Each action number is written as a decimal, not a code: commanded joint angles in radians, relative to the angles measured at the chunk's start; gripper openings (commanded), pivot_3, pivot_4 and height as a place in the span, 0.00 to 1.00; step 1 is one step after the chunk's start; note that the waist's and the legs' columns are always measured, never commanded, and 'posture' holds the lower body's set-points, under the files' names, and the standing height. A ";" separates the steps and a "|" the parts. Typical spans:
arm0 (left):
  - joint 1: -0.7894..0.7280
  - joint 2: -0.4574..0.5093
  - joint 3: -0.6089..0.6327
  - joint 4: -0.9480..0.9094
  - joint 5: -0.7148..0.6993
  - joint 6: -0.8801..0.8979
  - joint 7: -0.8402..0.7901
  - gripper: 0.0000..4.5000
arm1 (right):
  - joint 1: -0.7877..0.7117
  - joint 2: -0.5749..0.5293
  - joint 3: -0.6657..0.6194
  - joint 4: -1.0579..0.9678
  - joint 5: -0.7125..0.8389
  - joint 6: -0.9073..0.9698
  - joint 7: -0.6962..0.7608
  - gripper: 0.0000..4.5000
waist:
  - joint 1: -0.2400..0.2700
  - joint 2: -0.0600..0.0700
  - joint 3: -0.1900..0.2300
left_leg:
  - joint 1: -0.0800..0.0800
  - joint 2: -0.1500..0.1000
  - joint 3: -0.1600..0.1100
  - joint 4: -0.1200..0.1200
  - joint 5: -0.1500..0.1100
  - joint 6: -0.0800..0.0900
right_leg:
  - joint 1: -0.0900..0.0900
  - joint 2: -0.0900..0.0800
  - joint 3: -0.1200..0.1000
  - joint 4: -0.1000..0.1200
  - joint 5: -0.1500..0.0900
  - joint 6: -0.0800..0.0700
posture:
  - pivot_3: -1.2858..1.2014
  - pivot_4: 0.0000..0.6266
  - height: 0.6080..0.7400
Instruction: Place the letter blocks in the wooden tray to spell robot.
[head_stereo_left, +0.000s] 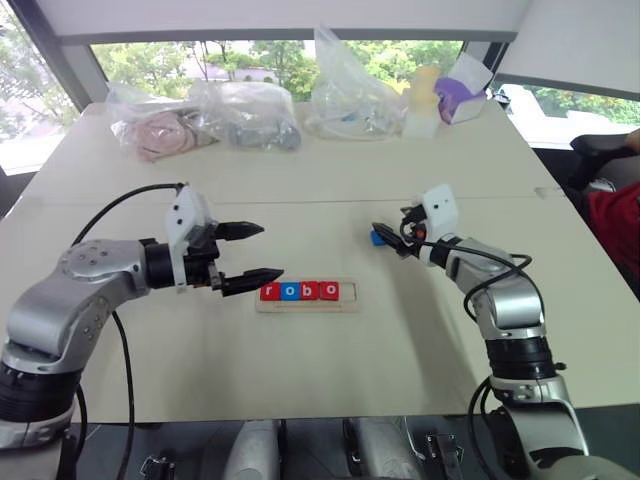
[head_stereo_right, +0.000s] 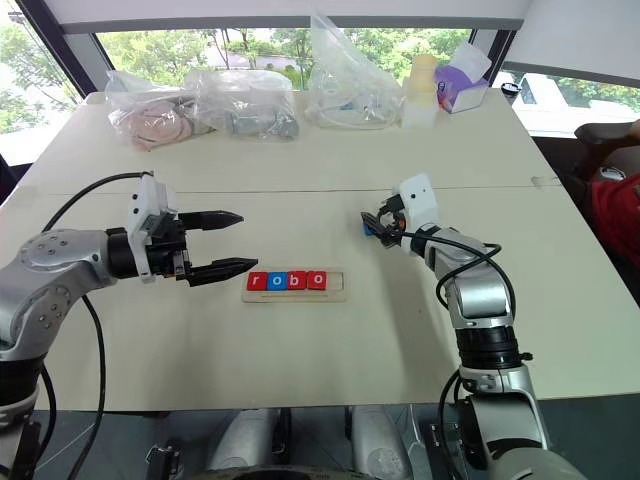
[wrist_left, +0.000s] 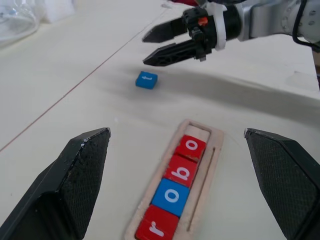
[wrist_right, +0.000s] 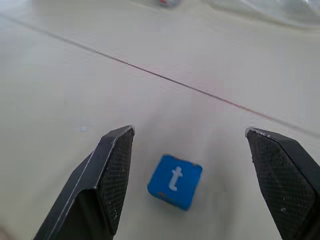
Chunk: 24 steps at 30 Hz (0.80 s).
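Left gripper (head_stereo_left: 252, 252) spread empty, just left of wooden tray (head_stereo_left: 345, 305). Tray holds r, o, b, o blocks (head_stereo_left: 300, 291), right slot bare. Blue t block (wrist_right: 175, 181) lies up-right of tray, between right gripper's (head_stereo_left: 387, 238) spread fingers, untouched. Plastic bags (head_stereo_left: 245, 115) far behind tray.

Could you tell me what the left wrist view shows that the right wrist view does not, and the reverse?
Left wrist view alone: the wooden tray holding four letter blocks reading r, o, b, o with its last slot bare, the open left gripper, and the right gripper seen from outside, above the table. Right wrist view alone: a close look between the right gripper's open fingers, with the white t readable. Both share the blue t block lying loose on the table.
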 joint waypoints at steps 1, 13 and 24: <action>-0.037 -0.008 -0.019 0.022 0.044 -0.043 0.010 1.00 | -0.016 0.082 -0.041 -0.063 0.029 0.119 -0.122 0.81 | -0.001 0.000 0.000 | 0.000 0.000 0.000 0.000 0.000 0.000 | 0.000 0.000 0.000 0.000 0.000 0.000 | 0.52 0.24 0.96; -0.038 -0.016 -0.121 0.108 0.218 -0.165 -0.008 1.00 | -0.036 0.150 0.044 0.124 -0.060 0.100 -0.276 0.68 | -0.001 0.000 0.000 | 0.000 0.000 0.000 0.000 0.000 0.000 | 0.000 0.001 0.000 0.000 0.000 0.000 | 0.52 0.24 0.96; 0.006 -0.030 -0.104 0.052 0.183 -0.142 -0.031 1.00 | -0.001 0.114 0.047 0.019 -0.124 0.043 -0.350 0.26 | 0.000 0.000 -0.001 | 0.001 0.000 0.000 0.001 0.000 0.000 | 0.001 0.001 0.000 0.000 0.000 0.000 | 0.52 0.24 0.96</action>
